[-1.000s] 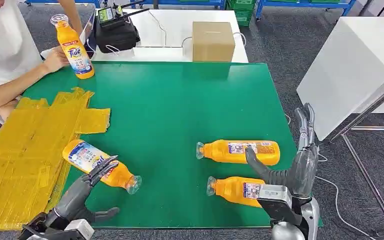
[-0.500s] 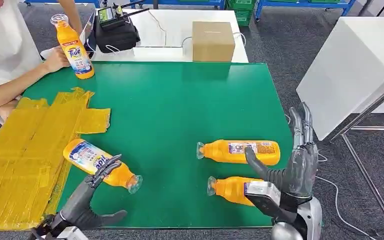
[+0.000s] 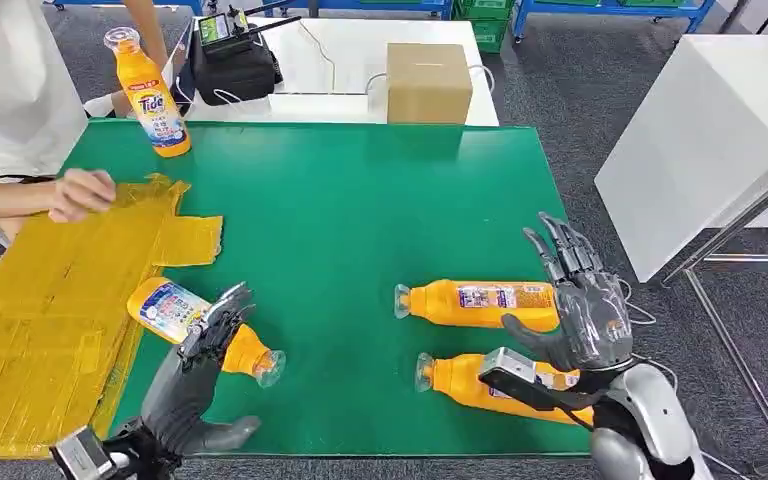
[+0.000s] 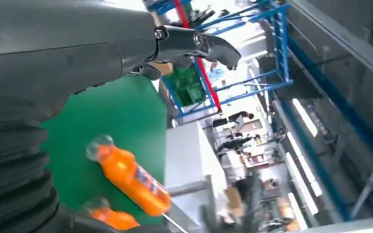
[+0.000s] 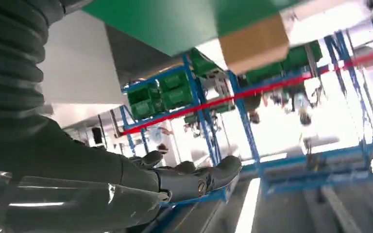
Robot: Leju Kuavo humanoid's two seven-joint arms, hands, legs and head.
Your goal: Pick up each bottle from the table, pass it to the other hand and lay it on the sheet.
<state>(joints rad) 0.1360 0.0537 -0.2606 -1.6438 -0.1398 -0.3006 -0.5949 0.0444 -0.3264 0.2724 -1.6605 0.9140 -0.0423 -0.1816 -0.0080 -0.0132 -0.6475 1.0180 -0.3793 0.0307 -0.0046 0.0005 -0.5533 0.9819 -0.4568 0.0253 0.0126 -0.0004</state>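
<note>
Fig.: head view w/ both wrist views. Green worktop (image 3: 360, 200) carries three orange detergent bottles lying on their sides and a fourth standing upright.

Left robot hand (image 3: 205, 345): fingers spread, holding nothing, hovering over the neck end of the near-left bottle (image 3: 175, 315), which lies partly on the edge of the yellow sheet (image 3: 50, 290), cap toward worktop centre.

Right robot hand (image 3: 580, 305): open, fingers fanned, holding nothing, above the base ends of the two right-side bottles. The farther right bottle (image 3: 480, 302) and the nearer right bottle (image 3: 480, 380) lie roughly parallel, caps pointing left, well apart from the sheet.

Upright Tide bottle (image 3: 152, 95) stands at the far-left corner, near a person's arm (image 3: 40, 195) resting on the sheet.

Handling (judgement): bottles look full, so moderately heavy; rigid plastic w/ glossy label, prob. slippery, and round, so apt to roll when nudged. Best hold approx. mid-body, fingers wrapping across the label, thumb opposite; the neck is narrow, offers poor purchase, and leaves the weight hanging. For the pass, grip toward one end to leave body free for the other hand.
</note>
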